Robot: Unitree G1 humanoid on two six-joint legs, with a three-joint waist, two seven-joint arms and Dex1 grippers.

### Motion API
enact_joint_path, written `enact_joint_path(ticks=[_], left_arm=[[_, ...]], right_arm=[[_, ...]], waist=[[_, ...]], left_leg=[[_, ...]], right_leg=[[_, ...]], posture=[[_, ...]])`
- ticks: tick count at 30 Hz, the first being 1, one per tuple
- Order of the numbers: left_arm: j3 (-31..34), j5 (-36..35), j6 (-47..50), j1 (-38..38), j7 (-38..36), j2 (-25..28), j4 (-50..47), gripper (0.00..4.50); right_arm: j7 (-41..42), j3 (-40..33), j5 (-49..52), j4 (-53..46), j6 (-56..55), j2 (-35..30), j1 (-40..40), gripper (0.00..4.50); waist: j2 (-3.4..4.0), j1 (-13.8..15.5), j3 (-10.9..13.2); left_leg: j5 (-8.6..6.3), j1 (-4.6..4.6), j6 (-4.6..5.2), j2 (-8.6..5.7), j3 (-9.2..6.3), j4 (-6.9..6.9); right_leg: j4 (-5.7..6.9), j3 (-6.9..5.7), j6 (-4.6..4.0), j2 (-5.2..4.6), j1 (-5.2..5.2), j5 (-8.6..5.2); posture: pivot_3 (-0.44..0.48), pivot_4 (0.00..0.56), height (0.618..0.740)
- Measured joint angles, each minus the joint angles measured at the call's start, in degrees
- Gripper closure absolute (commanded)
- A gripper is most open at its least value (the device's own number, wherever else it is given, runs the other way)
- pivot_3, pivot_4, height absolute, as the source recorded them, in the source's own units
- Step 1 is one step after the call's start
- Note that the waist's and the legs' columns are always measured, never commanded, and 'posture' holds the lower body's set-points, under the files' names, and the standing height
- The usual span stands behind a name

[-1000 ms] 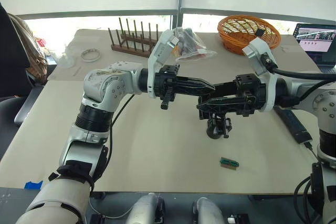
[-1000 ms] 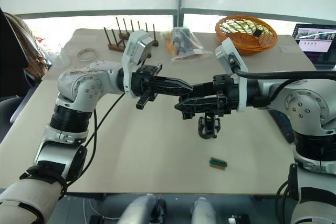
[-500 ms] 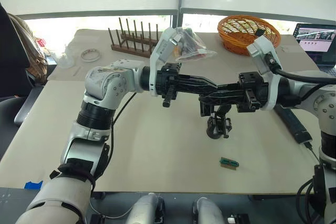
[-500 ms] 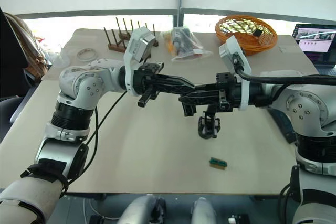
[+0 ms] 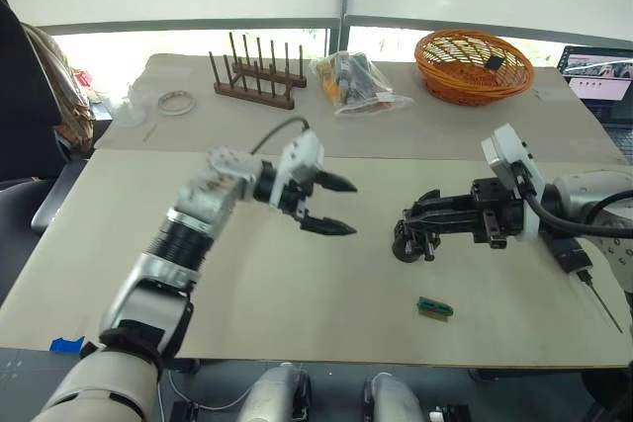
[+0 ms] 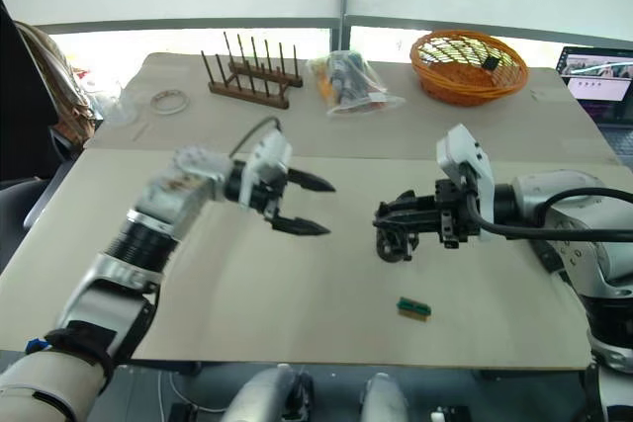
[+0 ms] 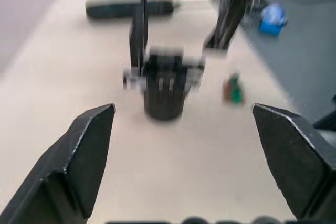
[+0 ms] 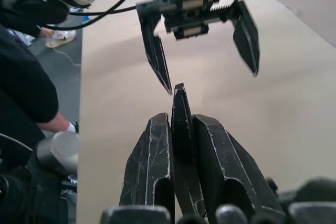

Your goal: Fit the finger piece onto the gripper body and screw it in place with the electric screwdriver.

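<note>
My right gripper (image 8: pixel 176 121) is shut on the finger piece (image 8: pixel 179 103), a thin black pointed blade that sticks out past its fingertips. In the head views the right gripper (image 5: pixel 420 216) is well above the table, its tips over the gripper body (image 5: pixel 406 242), a small chunky black mechanism standing on the table. I cannot tell if blade and body touch. My left gripper (image 5: pixel 329 208) is wide open and holds nothing, a hand's width to the left of the body (image 7: pixel 164 85). The electric screwdriver (image 5: pixel 571 256) lies at the table's right edge, partly behind my right arm.
A small green block (image 5: pixel 433 306) lies near the front edge. At the back stand a wooden peg rack (image 5: pixel 255 84), a plastic bag of parts (image 5: pixel 356 83), an orange basket (image 5: pixel 473 66) and a tape ring (image 5: pixel 175 102). A laptop (image 5: pixel 598 81) sits far right. A person in dark clothing (image 8: pixel 23 93) is beside the table.
The left gripper opened, let go of the blade and drew back to the left and down. The right gripper closed on the blade and came down a little.
</note>
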Motion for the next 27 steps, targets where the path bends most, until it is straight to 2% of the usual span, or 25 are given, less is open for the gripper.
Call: enact_joint_path(ticks=[5, 9, 13, 26, 27], left_arm=[[-2.85, 7.98, -10.4, 0.16, 6.81, -9.87, 12.57, 0.0], [-2.7, 9.18, -12.66, -0.06, 7.98, -14.57, 17.37, 0.0], [-2.15, 11.6, -16.0, -1.29, 12.48, -19.17, 23.0, 0.0], [0.83, 13.51, -19.5, -4.03, 14.26, -25.29, 31.56, 0.0], [1.1, 13.53, -19.61, -4.38, 14.27, -25.66, 31.95, 0.25]], right_arm=[[0.23, -4.14, -0.86, 0.18, -1.52, -1.76, 3.94, 4.25], [-0.25, -6.34, -0.71, -1.31, -1.51, -2.32, 6.91, 4.25], [-2.11, -8.16, -0.49, -2.79, -1.32, -2.33, 9.14, 4.25], [-4.23, -10.66, 0.44, -5.77, -1.46, -2.31, 13.86, 4.25], [-4.15, -10.65, 0.35, -5.77, -2.01, -2.3, 14.01, 4.25]], waist=[[-0.04, 0.65, 0.02], [-0.05, 0.61, 0.03], [-0.07, 0.78, 0.04], [-0.08, 0.94, 0.05], [-0.08, 0.93, 0.05]], left_leg=[[-0.04, -0.08, 0.07, 0.03, -0.08, 0.09], [-0.06, -0.1, 0.08, 0.08, -0.11, 0.1], [-0.09, -0.11, 0.12, 0.05, -0.13, 0.12], [-0.15, -0.14, 0.22, -0.04, -0.12, 0.14], [-0.15, -0.14, 0.22, -0.05, -0.12, 0.14]], right_leg=[[-0.28, -0.01, -0.03, -0.11, -0.02, 0.03], [-0.29, -0.03, -0.05, -0.18, -0.03, 0.04], [-0.36, -0.06, -0.06, -0.44, -0.01, 0.06], [-0.45, -0.23, -0.03, -0.75, 0.03, 0.08], [-0.46, -0.24, -0.03, -0.75, 0.03, 0.08]], posture=[[0.0, 0.15, 0.74], [0.0, 0.15, 0.74], [0.0, 0.15, 0.74], [0.0, 0.15, 0.74], [0.0, 0.15, 0.74]])
